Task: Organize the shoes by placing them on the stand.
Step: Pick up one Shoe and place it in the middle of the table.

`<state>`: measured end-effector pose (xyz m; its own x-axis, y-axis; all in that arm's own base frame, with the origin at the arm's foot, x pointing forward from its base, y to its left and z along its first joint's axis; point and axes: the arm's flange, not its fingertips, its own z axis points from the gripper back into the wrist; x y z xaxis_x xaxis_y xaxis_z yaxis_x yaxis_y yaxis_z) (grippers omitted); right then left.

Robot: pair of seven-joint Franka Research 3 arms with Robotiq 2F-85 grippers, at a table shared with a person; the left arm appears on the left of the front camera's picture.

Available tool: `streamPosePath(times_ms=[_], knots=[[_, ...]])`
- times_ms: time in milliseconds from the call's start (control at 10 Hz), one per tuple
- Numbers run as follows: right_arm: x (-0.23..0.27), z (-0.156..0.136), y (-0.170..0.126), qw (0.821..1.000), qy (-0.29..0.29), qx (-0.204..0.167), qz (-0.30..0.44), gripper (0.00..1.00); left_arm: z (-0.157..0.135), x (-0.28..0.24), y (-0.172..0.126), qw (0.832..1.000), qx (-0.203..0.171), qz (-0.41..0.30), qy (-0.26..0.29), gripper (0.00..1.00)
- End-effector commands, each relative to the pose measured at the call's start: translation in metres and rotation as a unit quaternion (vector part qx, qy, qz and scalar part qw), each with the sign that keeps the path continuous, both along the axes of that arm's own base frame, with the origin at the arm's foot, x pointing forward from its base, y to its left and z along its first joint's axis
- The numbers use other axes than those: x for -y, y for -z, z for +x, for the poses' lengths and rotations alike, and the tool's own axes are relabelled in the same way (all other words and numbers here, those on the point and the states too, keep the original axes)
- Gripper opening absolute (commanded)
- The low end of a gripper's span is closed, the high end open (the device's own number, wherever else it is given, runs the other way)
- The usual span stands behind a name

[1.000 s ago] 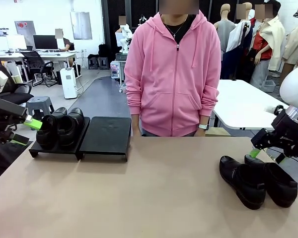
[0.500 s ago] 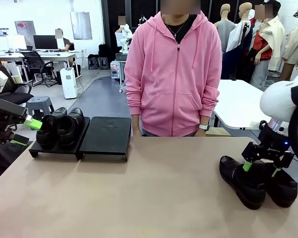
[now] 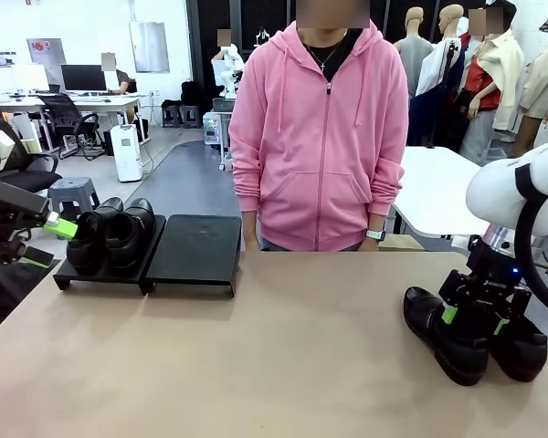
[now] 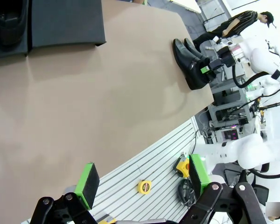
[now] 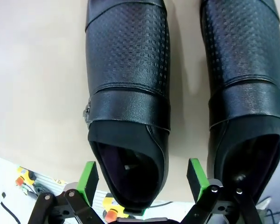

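Currently the right gripper (image 5: 142,177), spread wide, straddles one shoe (image 5: 128,70) at its heel.

Workroom around a tan table (image 3: 283,356), with one person (image 3: 315,137) at its far side.
The person wears a pink zip hoodie (image 3: 292,173) over a black top and a watch (image 3: 374,234) on one wrist. A white table (image 3: 438,196) stands behind them. Farther back on the other side are a desk (image 3: 36,100) with a monitor (image 3: 82,77), a black chair (image 3: 68,119), a grey stool (image 3: 71,192) and a white floor unit (image 3: 126,152). In the left wrist view, a yellow tape measure (image 4: 144,186) lies on a slatted panel (image 4: 154,158) below the table edge.
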<state>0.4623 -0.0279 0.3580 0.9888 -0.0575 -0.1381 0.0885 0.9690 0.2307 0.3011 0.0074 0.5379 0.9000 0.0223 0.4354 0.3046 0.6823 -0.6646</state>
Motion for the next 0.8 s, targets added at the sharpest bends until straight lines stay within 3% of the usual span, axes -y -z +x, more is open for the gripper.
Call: streamPosePath(times_ms=[0,300,500,700], knots=[[-0.0037,0.0131,0.0028,1.0,0.005,-0.022,0.008,1.0,-0.0008,0.0,-0.0005,1.0,-0.003,-0.004,0.0,1.0],[0.0004,0.0154,0.0065,0.999,0.026,-0.028,0.009,1.0,-0.0008,0.0,-0.0005,1.0,-0.003,-0.004,0.0,1.0],[0.0006,0.016,0.0076,0.999,0.034,-0.032,0.012,0.0,-0.0008,0.0,-0.0005,1.0,-0.003,-0.004,0.0,1.0],[0.0023,0.018,0.0077,0.998,0.054,-0.031,0.014,0.0,-0.0008,0.0,-0.0005,1.0,-0.003,-0.004,0.0,1.0]])
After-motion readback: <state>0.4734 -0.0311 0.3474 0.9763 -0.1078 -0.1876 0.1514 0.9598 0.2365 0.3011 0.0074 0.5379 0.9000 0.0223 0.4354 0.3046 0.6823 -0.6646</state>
